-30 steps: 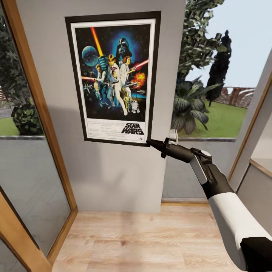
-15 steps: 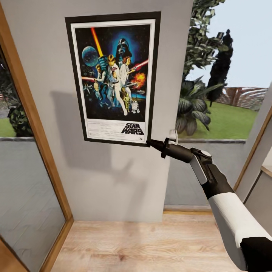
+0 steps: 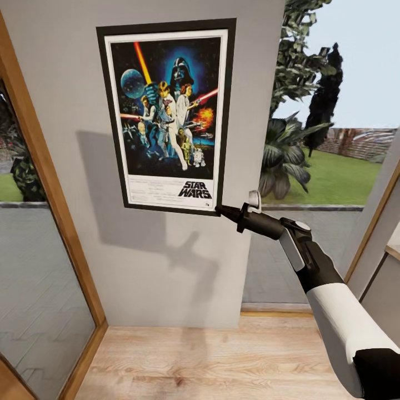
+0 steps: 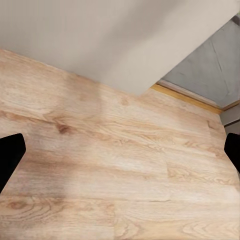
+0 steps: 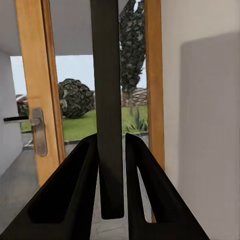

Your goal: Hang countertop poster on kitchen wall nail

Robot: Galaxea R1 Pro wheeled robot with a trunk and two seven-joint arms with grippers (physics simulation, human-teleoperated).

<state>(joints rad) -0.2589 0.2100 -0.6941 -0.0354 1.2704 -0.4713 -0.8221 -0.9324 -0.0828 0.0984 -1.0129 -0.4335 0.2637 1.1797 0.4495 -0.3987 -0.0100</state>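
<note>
Black-framed poster (image 3: 168,115), clamped at its corner by right claw (image 3: 221,210).

I count one poster (image 3: 168,115), upright against the grey wall (image 3: 161,261). One arm (image 3: 328,294) reaches toward the poster, and it ends in one pincer (image 3: 220,210) at the poster's lower corner. In the right wrist view I see two fingers (image 5: 75,195), one on each side of the poster's dark edge. In the left wrist view two dark fingertips (image 4: 10,155) show over the wood floor (image 4: 120,170). Beside the poster I make out two wood-framed glass panels, one (image 3: 39,233) on each side of the wall. One door handle (image 5: 30,122) shows past the poster's edge.
</note>
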